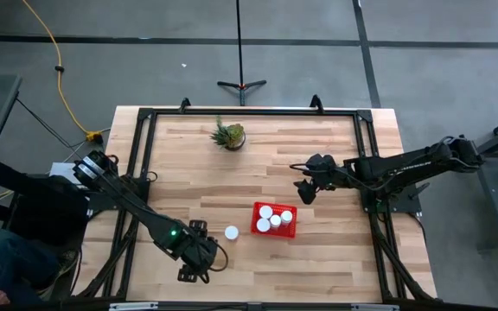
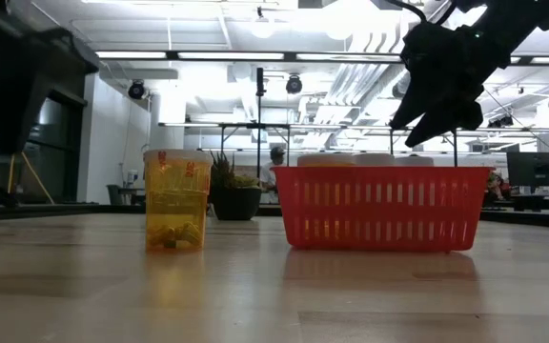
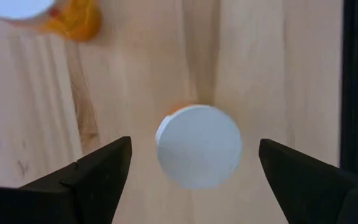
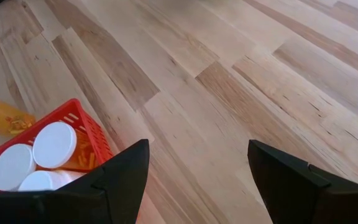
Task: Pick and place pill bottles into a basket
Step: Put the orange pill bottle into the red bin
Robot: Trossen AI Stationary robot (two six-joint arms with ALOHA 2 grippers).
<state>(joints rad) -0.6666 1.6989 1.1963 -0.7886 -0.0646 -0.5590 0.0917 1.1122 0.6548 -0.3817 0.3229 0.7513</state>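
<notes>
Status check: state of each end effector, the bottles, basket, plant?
Left end effector: open, above a capped bottle, not gripping.
Right end effector: open, empty, in the air past the basket.
Basket: upright on the table, four capped bottles inside.
Bottle beside basket: upright, capped, on the table.
Plant: upright, untouched.
</notes>
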